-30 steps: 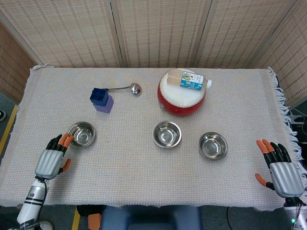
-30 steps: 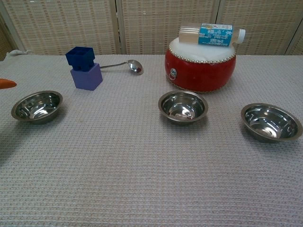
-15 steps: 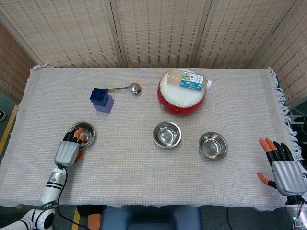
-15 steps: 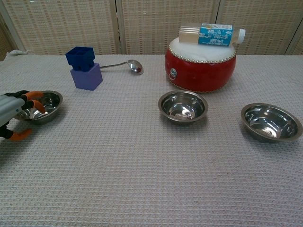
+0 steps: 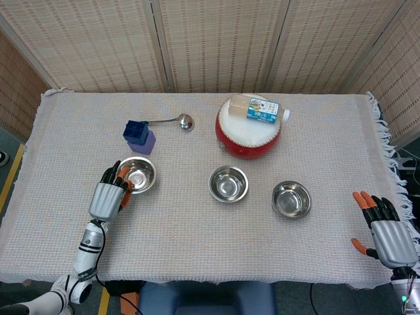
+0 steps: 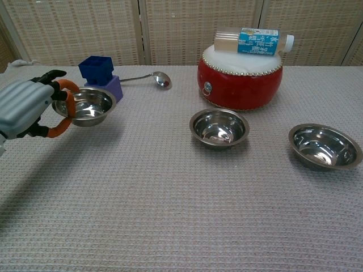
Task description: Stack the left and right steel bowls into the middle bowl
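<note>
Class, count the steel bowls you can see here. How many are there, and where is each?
3. One bowl held by the left hand, one middle bowl, one right bowl on the table.

Silver-grey back and black fingers tipped in orange on the left hand [image 5: 109, 195], and in its grip a shiny steel bowl [image 5: 137, 174], mirror-bright inside. Just beyond that hand sits a dark blue block [image 5: 134, 131] on a violet block [image 5: 143, 142], with a polished steel ladle [image 5: 177, 121] past them. Off toward the right hand [image 5: 387, 236], same grey, black and orange, lie two more gleaming steel bowls, the middle bowl [image 5: 228, 184] and the right bowl [image 5: 291, 199]. Behind them a red drum [image 5: 248, 134] with a white top carries a pale bottle [image 5: 261, 109] with a blue and white label. The counter [image 5: 210, 249] wears a pale beige waffle-weave cloth; woven tan screens [image 5: 216, 42] stand behind.
</note>
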Action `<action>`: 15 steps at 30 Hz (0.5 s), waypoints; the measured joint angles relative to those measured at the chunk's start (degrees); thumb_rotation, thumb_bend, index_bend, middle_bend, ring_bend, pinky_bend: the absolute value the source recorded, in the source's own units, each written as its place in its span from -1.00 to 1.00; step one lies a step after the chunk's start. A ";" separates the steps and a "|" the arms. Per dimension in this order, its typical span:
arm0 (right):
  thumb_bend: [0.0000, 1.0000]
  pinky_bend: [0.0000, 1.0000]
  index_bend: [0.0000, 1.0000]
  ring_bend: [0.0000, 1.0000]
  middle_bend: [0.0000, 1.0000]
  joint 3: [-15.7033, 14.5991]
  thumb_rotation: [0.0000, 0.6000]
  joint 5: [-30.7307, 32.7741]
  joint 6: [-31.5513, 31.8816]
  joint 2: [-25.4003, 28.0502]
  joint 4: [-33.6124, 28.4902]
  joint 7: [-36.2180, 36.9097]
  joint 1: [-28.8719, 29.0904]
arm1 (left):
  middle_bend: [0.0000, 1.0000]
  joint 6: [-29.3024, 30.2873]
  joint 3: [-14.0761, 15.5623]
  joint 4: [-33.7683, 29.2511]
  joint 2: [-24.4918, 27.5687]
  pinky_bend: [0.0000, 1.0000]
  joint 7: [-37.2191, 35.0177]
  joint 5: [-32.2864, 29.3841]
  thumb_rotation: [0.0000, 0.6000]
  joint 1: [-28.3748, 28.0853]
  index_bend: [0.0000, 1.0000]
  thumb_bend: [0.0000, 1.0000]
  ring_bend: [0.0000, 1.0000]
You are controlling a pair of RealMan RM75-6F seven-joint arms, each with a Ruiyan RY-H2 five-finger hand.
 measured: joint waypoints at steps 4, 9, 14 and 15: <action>-0.78 -1.00 -1.00 -1.00 -1.00 -0.01 1.00 -0.39 0.42 0.72 -0.18 1.36 -0.30 | -0.57 0.60 -1.19 -2.45 -1.07 -0.58 0.59 0.91 1.00 -3.11 0.54 0.37 -0.90; -0.78 -1.00 -1.00 -1.00 -1.00 -0.05 1.00 -0.67 0.40 1.49 -0.36 2.73 -0.46 | -0.56 -0.84 -2.71 -5.30 -3.42 -0.58 1.99 1.55 1.00 -7.90 0.54 0.38 -0.89; -0.78 -1.00 -1.00 -1.00 -1.00 -0.01 1.00 -0.78 0.50 1.95 -0.40 3.53 -0.59 | -0.54 -2.77 -4.01 -6.57 -6.20 -0.57 3.25 1.72 1.00 -11.13 0.54 0.37 -0.88; -0.78 -1.00 -1.00 -1.00 -1.00 0.04 1.00 -0.70 0.52 2.04 -0.41 3.74 -0.63 | -0.54 -2.89 -4.06 -6.65 -6.40 -0.56 3.26 1.75 1.00 -11.35 0.54 0.37 -0.87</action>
